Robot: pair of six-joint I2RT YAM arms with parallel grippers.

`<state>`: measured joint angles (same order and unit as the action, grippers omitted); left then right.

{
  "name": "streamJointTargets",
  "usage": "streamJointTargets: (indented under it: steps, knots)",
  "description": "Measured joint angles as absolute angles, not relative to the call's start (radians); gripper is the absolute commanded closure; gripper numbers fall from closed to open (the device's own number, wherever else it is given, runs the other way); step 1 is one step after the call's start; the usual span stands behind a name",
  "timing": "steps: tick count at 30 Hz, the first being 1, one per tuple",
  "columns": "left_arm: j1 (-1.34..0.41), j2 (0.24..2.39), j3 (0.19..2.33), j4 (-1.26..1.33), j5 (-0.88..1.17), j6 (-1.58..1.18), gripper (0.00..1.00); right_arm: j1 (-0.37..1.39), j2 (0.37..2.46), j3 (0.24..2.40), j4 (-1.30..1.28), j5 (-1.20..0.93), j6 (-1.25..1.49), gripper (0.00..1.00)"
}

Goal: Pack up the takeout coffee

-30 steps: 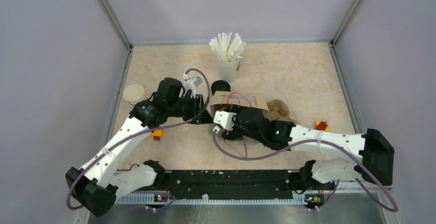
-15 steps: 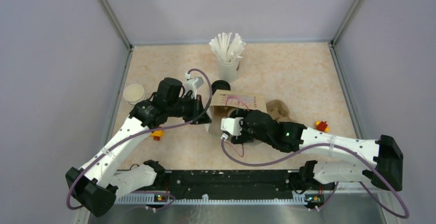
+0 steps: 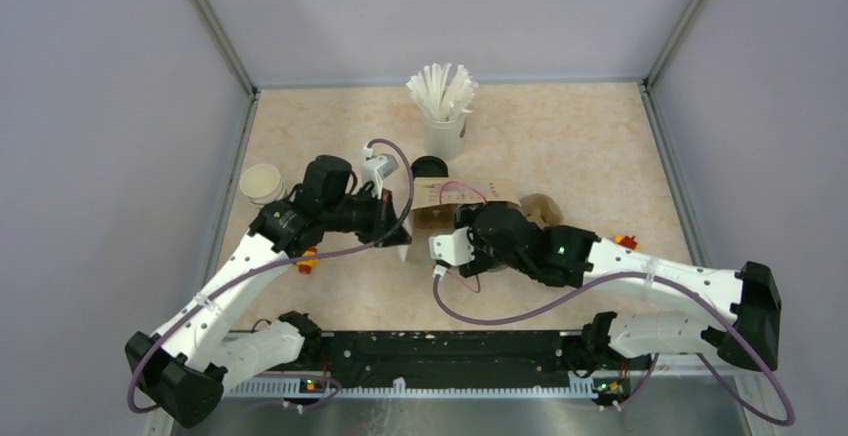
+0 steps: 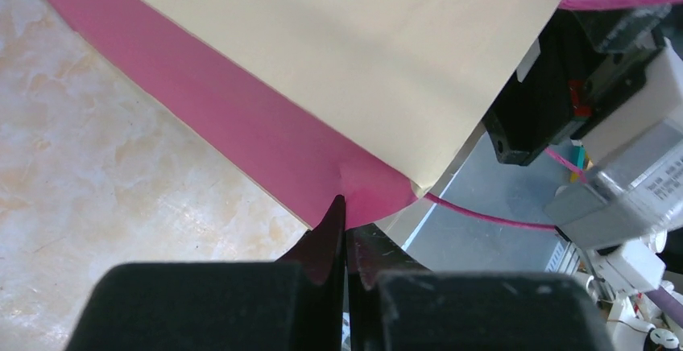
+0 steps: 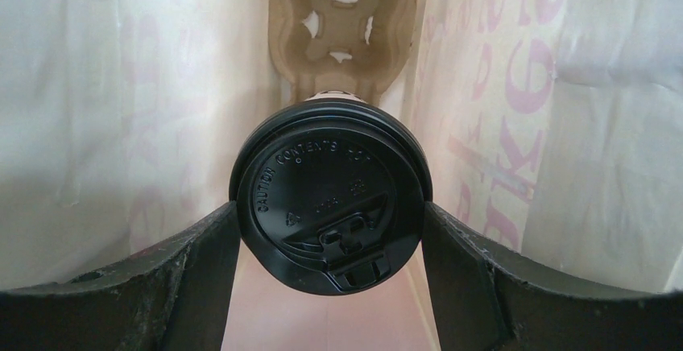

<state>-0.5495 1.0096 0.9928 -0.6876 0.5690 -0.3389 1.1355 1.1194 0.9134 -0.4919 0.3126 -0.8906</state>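
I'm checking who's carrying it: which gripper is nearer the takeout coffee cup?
Right. The right gripper clasps the takeout coffee cup by its lid inside the paper bag; the left gripper is outside, pinching the bag's pink edge.

The left arm (image 3: 235,271) is reaching forward and inward with the left tool (image 4: 342,226) pinching its fingers tightly together, while the right arm (image 3: 660,276) is stretching leftward across the middle, the right tool (image 5: 330,210) holding its curved fingers (image 5: 173,278) spread wide.

coffee (image 5: 330,202) in the bag (image 5: 97,125), carrier (image 5: 345,21) deeper inside; straws (image 3: 441,91) behind the bag, cup stack (image 3: 261,183) left, on the table (image 3: 560,136).
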Motion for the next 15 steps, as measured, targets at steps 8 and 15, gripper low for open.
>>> streamJointTargets:
  steps: [8, 15]
  knots:
    - [-0.55, 0.955, 0.951, -0.649, 0.613, -0.324, 1.0, 1.114, 1.177, 0.932, -0.515, 0.304, -0.887, 0.33]
    - [-0.55, 0.953, 0.951, -0.642, 0.656, -0.293, 1.0, 1.074, 1.197, 0.976, -0.488, 0.285, -0.91, 0.33]
